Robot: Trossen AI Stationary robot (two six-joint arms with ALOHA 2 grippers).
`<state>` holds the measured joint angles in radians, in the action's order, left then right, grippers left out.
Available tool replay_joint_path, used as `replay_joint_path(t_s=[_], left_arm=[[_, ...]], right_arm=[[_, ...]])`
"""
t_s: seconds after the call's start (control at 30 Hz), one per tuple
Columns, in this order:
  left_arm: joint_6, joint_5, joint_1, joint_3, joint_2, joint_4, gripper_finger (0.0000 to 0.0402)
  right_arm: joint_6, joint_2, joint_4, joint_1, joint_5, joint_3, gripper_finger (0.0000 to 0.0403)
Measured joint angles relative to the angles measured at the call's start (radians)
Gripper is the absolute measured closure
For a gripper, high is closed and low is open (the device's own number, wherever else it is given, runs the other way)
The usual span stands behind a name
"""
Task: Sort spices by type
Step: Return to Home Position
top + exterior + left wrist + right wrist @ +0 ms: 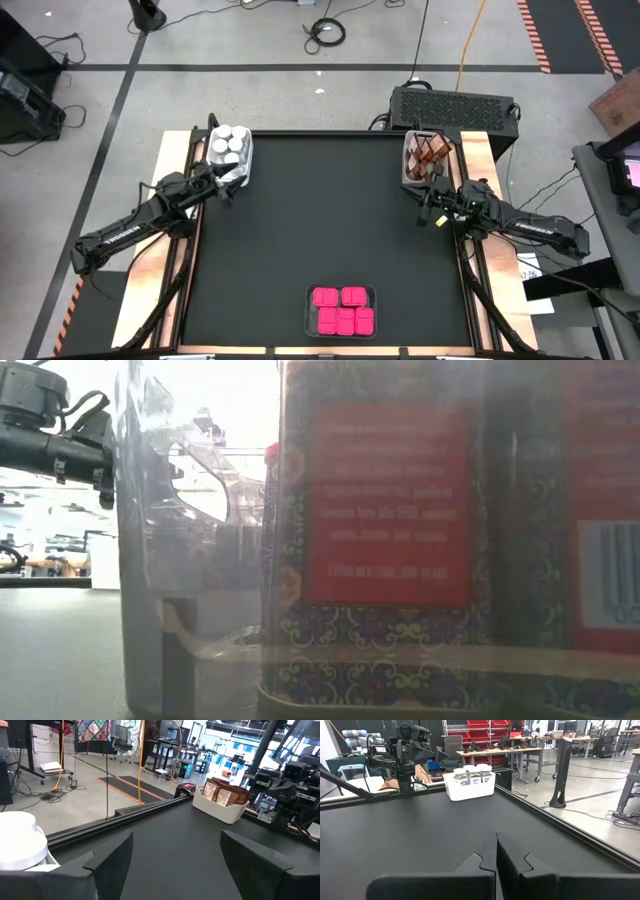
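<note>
- We judge the clear jars with white lids [229, 145] to be light, rigid and smooth-walled, so a little slippery. We would pinch one across the body just under the lid.
- The brown packets [428, 152] should be softer to handle. The pink boxes [342, 310] look light and flat-sided, so we would grip one across two opposite faces.
- The white-lidded jars stand packed together in the left white bin [248, 160] at the table's far left corner. The brown packets fill the right white bin [405, 165] at the far right corner. The pink boxes sit in a clear tray [308, 300] at the middle of the near edge.
- The left gripper [224, 186] hovers just beside the left bin's near end, its fingers [110, 857] spread apart and holding nothing.
- The right gripper [432, 203] hangs just beside the right bin's near end, its fingers [512, 862] pressed together with nothing between them.
- We see no spice loose on the black table [320, 220], so we judge the sorting complete.
</note>
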<state>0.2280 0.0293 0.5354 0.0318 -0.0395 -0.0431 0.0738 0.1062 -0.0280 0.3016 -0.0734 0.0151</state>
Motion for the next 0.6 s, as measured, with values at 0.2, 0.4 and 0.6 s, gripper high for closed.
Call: replay_joint_path(t_s=[0.2,0.4,0.6], left_arm=[[0.0,0.003,0.0,-0.001,0.0,0.006,0.01],[0.0,0.003,0.0,-0.001,0.0,0.008,0.01],[0.0,0.003,0.0,-0.001,0.0,0.009,0.01]], right_arm=[[0.0,0.0,0.0,0.0,0.0,0.0,0.0403],[0.0,0.0,0.001,0.0,0.0,0.0,0.0403],[0.0,0.0,0.001,0.0,0.0,0.0,0.0403]])
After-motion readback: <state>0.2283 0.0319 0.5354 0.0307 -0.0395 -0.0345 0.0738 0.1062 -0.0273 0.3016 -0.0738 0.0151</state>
